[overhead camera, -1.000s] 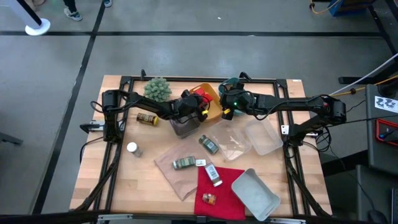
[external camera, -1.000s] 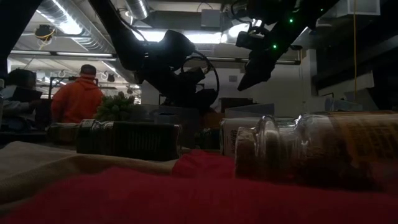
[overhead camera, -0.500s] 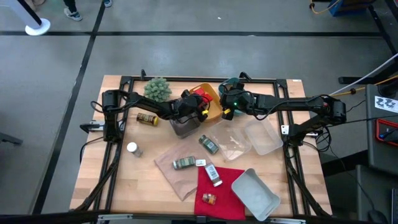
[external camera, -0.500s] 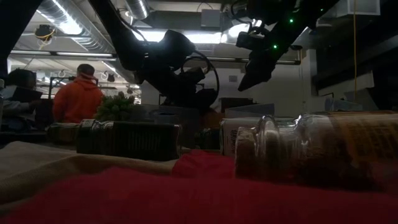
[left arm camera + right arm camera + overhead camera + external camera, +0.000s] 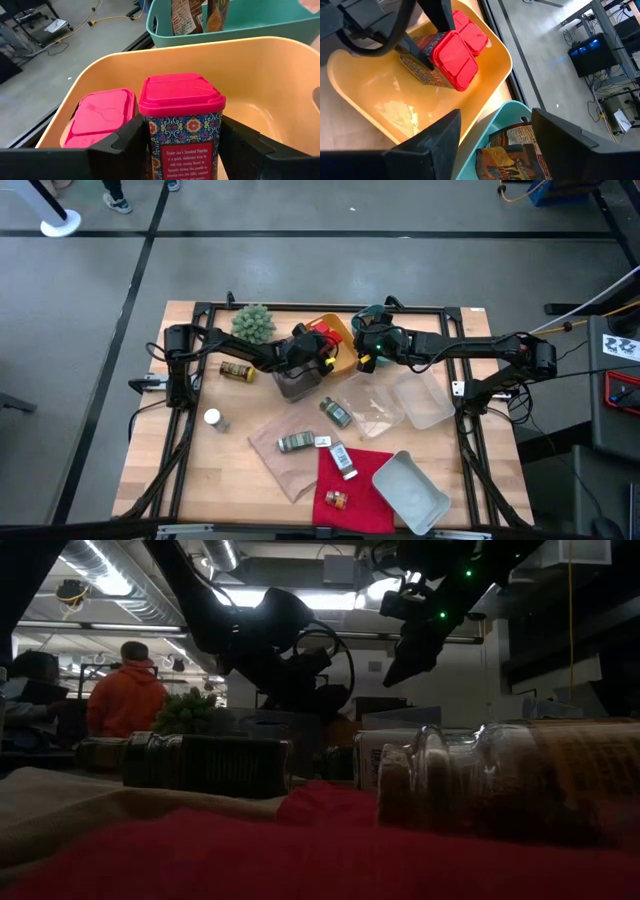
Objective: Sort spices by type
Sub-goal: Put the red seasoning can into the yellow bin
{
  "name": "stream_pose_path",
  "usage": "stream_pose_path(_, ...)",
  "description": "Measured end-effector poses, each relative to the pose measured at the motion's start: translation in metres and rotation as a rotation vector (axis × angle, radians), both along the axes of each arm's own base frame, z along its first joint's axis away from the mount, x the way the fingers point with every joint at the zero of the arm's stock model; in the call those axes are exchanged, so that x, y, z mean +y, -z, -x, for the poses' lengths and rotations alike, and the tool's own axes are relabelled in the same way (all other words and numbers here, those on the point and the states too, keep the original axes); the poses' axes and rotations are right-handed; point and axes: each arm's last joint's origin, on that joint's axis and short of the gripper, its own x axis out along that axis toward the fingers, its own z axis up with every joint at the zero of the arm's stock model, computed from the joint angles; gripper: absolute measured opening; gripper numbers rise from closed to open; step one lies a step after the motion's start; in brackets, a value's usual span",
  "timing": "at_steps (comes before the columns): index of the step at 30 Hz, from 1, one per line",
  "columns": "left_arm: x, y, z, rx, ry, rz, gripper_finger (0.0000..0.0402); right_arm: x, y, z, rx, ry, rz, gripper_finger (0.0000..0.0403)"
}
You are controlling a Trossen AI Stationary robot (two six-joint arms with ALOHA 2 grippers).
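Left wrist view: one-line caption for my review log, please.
Left gripper holds a red-lidded paprika tin upright inside the yellow tray, beside a second red tin.

Only the person in orange (image 5: 125, 695) behind the table has shifted slightly; nothing else moved.

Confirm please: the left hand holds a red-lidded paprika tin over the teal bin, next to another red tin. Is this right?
Not quite. The left hand holds the red-lidded paprika tin over the yellow bin, not the teal one, beside the other red tin. The left wrist view shows it.
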Motion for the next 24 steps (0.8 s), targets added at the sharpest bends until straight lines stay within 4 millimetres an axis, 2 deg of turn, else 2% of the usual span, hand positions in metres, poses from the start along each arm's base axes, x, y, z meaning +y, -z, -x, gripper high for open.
stream_pose_path(10,0.006,-0.001,0.002,-0.055,-0.053,0.047,0.0275,0.0,0.0,0.0,0.001,0.0,0.0,0.0241)
stream_pose_path(24,-0.006,-0.001,-0.002,-0.005,0.01,-0.004,0.028,0.0,0.002,0.002,0.023,0.0,-0.005,0.0241)
